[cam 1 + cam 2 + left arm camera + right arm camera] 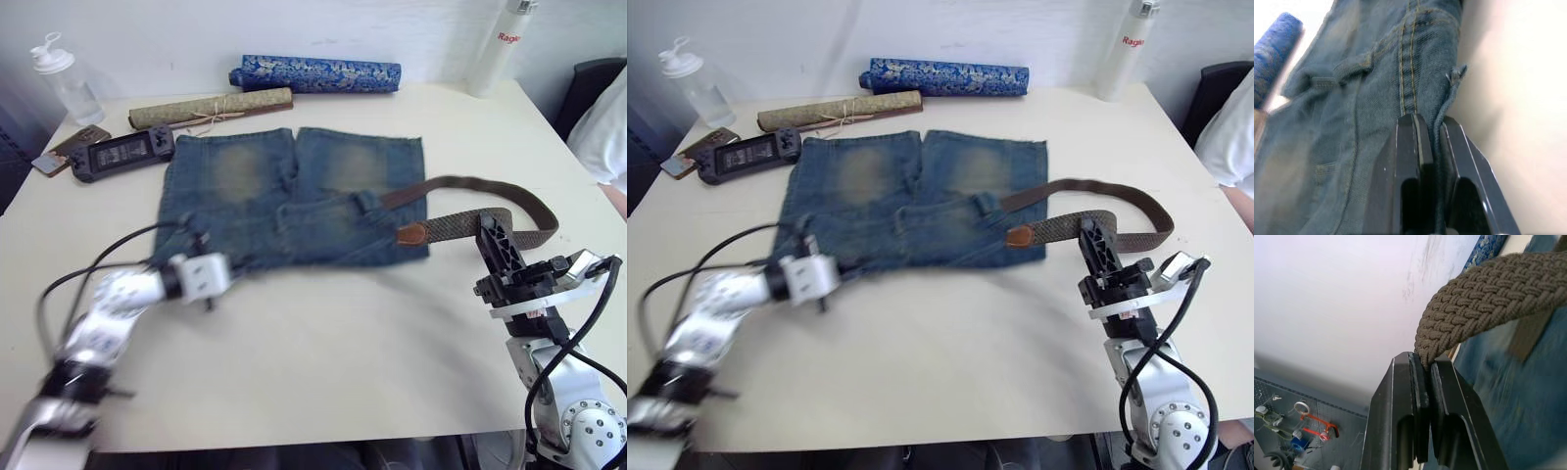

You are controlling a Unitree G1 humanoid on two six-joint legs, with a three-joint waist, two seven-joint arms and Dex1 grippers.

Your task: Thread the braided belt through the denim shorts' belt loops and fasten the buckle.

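Head pair: set high, facing forward and down over the table (323, 362), twelve o'clock at the far wall, both eyes sharing one scene with slight sideways offset. Left wrist: pressed close along the left gripper (1431, 128), grazing the denim shorts (1342, 147). Right wrist: close along the right gripper (1422, 366), tilted upward past the braided belt (1484, 298) toward the wall. Shorts shared by all four.

One pair of shorts (294, 196), one belt (470, 220), two bottles (67, 83) (500, 44), two fabric rolls (318, 73) (211, 108), one game controller (122, 154), one small brown item.
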